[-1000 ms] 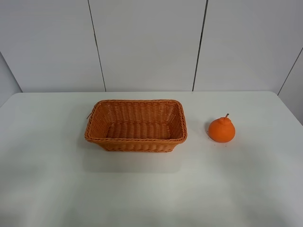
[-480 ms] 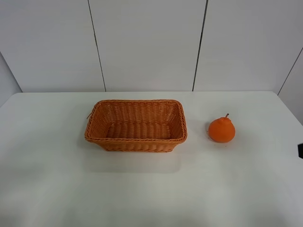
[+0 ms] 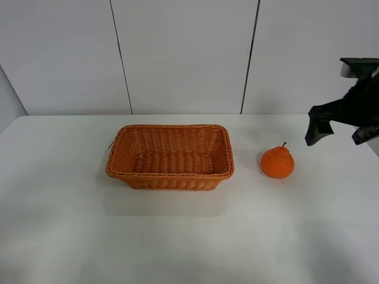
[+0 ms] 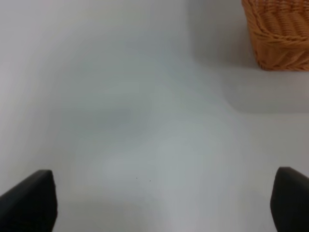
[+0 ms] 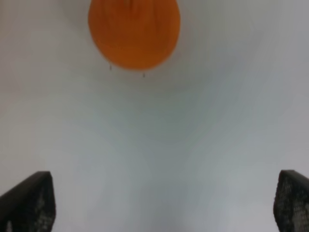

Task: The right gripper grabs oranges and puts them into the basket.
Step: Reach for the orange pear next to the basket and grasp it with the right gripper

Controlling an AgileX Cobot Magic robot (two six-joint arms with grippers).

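Above the table's (image 3: 177,236) right edge, the wide-spread right gripper (image 3: 336,137) hangs clear of the orange (image 3: 277,163).

- Nothing legible in any view: no text, label, brand, number or sign.
- Basket (image 3: 172,180): plain wicker, no tag or lettering seen.
- Orange (image 3: 277,164): skin unmarked, no sticker seen.
- Desk (image 3: 177,236): plain white, no markings.
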